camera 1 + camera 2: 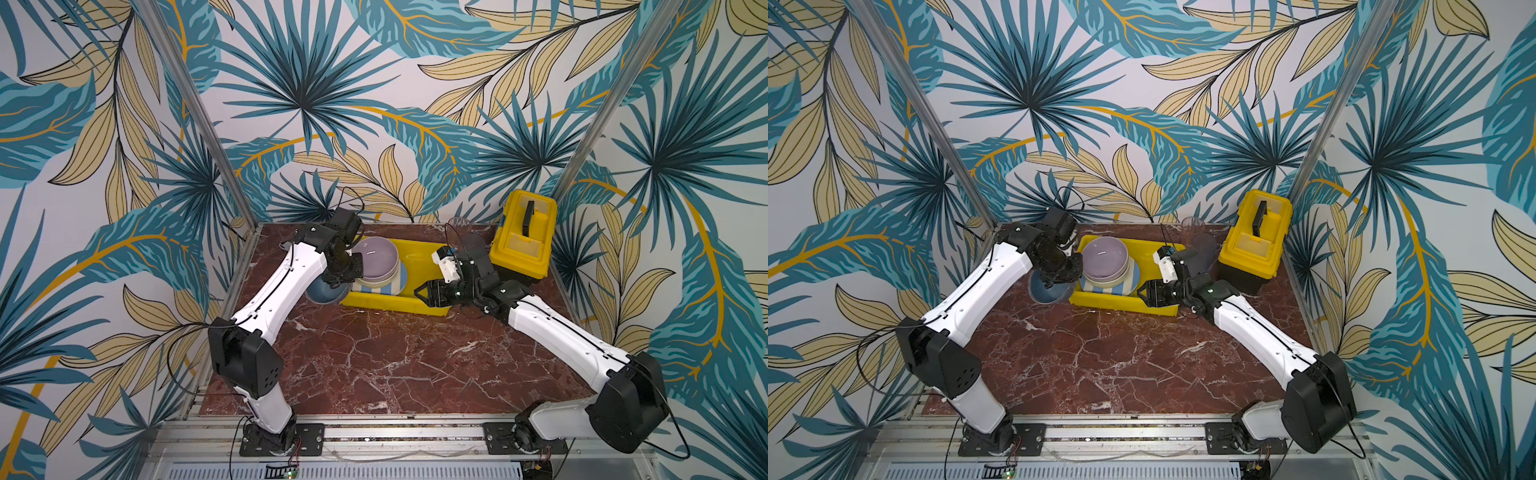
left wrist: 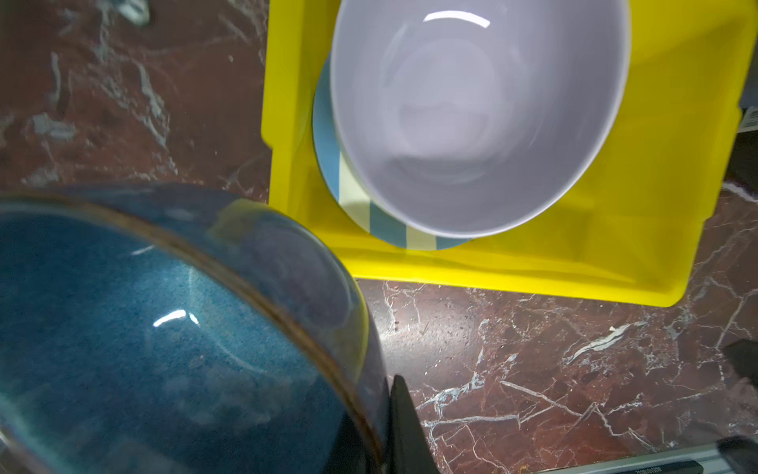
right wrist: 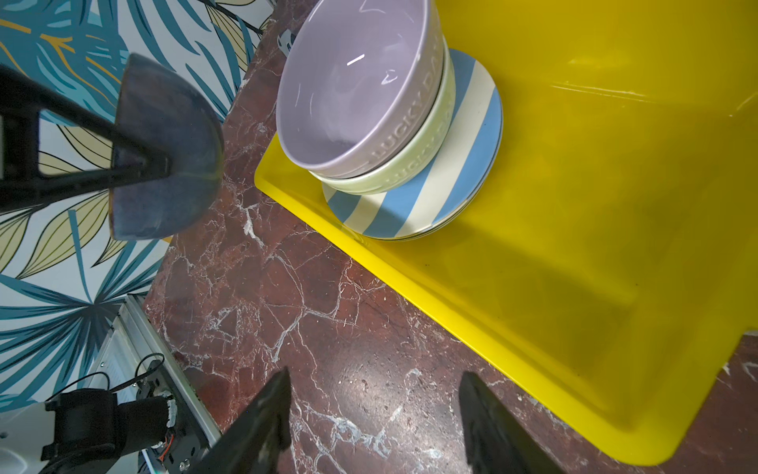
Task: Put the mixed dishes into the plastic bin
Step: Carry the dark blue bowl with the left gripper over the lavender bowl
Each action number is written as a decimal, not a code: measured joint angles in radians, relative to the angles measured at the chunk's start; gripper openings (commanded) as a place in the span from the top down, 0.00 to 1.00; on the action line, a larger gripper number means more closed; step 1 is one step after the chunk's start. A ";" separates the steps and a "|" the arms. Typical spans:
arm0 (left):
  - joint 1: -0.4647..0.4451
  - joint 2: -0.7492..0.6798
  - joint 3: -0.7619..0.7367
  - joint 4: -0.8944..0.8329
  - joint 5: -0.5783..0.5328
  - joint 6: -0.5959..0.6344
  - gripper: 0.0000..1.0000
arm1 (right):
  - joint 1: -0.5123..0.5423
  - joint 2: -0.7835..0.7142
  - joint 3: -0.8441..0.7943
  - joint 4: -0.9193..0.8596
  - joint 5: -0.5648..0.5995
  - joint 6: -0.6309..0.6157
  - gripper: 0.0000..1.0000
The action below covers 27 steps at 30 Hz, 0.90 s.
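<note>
Both claws flank the bin [image 1: 419, 255]: left claw [image 1: 336, 282] pinches the tilted blue bowl [image 1: 324, 294] just left of it; right claw [image 1: 419, 292] gapes empty, near-right.

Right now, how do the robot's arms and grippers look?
The left arm and right arm have white shells on the long links and black boxy joints. A thin black cable runs along each white link. The left gripper and right gripper are black, with flat tapering fingers. A white block sits on the right wrist.
</note>
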 measured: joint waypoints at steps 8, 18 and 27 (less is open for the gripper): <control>0.000 0.146 0.249 -0.005 0.069 0.084 1.00 | 0.000 -0.012 0.000 -0.004 0.011 0.017 0.33; 0.000 0.317 0.465 -0.015 0.173 0.156 1.00 | 0.000 -0.054 -0.005 -0.005 0.034 0.033 0.33; -0.006 0.383 0.537 -0.021 0.222 0.161 1.00 | 0.000 -0.055 -0.007 -0.008 0.042 0.042 0.33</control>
